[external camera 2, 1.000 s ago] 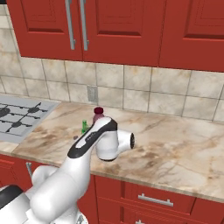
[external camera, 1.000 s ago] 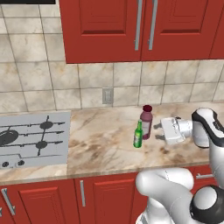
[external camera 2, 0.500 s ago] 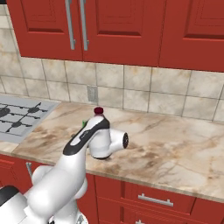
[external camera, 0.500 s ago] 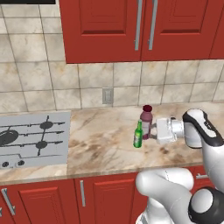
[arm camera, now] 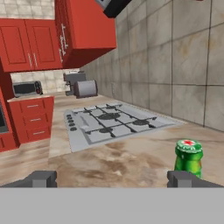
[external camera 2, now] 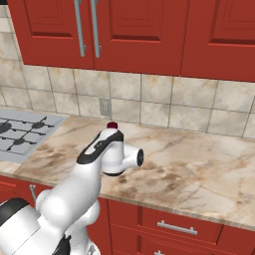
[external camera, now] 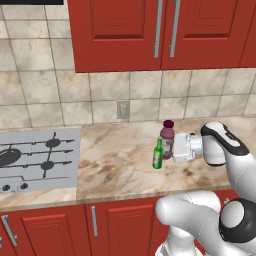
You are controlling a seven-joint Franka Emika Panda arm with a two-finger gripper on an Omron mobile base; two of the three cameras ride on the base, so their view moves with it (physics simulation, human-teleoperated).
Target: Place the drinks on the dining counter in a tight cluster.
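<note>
A small green glass bottle [external camera: 158, 154] stands on the marbled counter [external camera: 115, 167] beside the stove. A wider maroon juice bottle [external camera: 167, 138] with a dark-red cap stands just behind it and to its right. My gripper [external camera: 170, 151] lies level above the counter and points left at the bottles, open. In the hand view the gripper [arm camera: 113, 179] has nothing between its fingertips, and the green bottle's [arm camera: 188, 157] cap rises just behind the right fingertip [arm camera: 186, 178]. The maroon cap [external camera 2: 112, 125] peeks over my arm. The dining counter is out of view.
A grey cooktop [external camera: 37, 157] fills the counter's left part, also ahead in the hand view [arm camera: 118, 124]. Red wall cabinets [external camera: 160, 30] hang overhead and a tiled wall [external camera: 100, 95] with an outlet [external camera: 122, 109] backs the counter. Small appliances [arm camera: 83, 87] stand far off.
My hand has slid left along the counter toward the two bottles. Its jaws have stayed open and the bottles have not moved.
</note>
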